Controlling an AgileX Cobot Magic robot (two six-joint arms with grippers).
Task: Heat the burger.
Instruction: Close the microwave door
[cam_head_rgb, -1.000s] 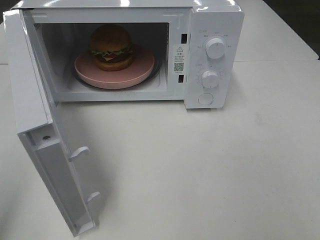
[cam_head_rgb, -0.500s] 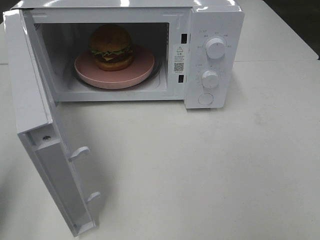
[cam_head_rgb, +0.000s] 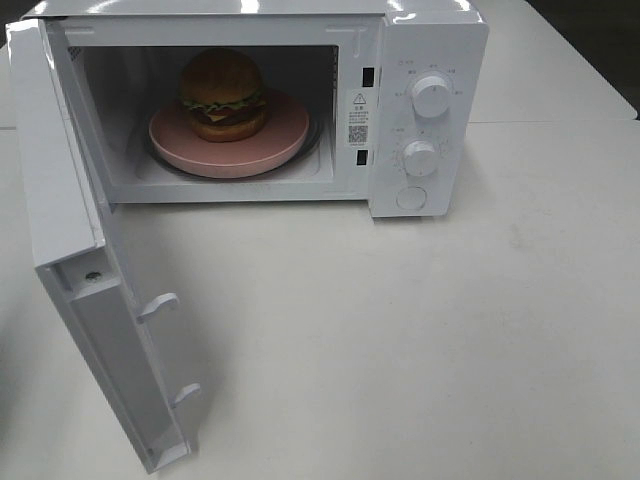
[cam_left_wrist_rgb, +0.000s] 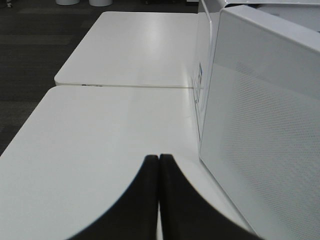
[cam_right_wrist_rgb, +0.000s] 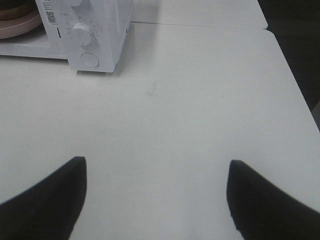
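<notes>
The burger (cam_head_rgb: 223, 94), golden-brown bun over lettuce, cheese and patty, sits on a pink plate (cam_head_rgb: 285, 135) inside the white microwave (cam_head_rgb: 430, 40). Its door (cam_head_rgb: 90, 300) stands swung wide open toward the front left. Neither gripper shows in the high view. In the left wrist view my left gripper (cam_left_wrist_rgb: 159, 159) is shut, fingertips touching, holding nothing, just outside the open door's outer face (cam_left_wrist_rgb: 265, 130). In the right wrist view my right gripper (cam_right_wrist_rgb: 156, 165) is open and empty above the bare table, well away from the microwave's control panel (cam_right_wrist_rgb: 85, 35).
Two knobs (cam_head_rgb: 431, 95) (cam_head_rgb: 420, 158) and a round button (cam_head_rgb: 411, 198) are on the microwave's right panel. The white table (cam_head_rgb: 420, 340) stretches in front and to the right. A second table (cam_left_wrist_rgb: 135, 45) adjoins behind, with dark floor beyond.
</notes>
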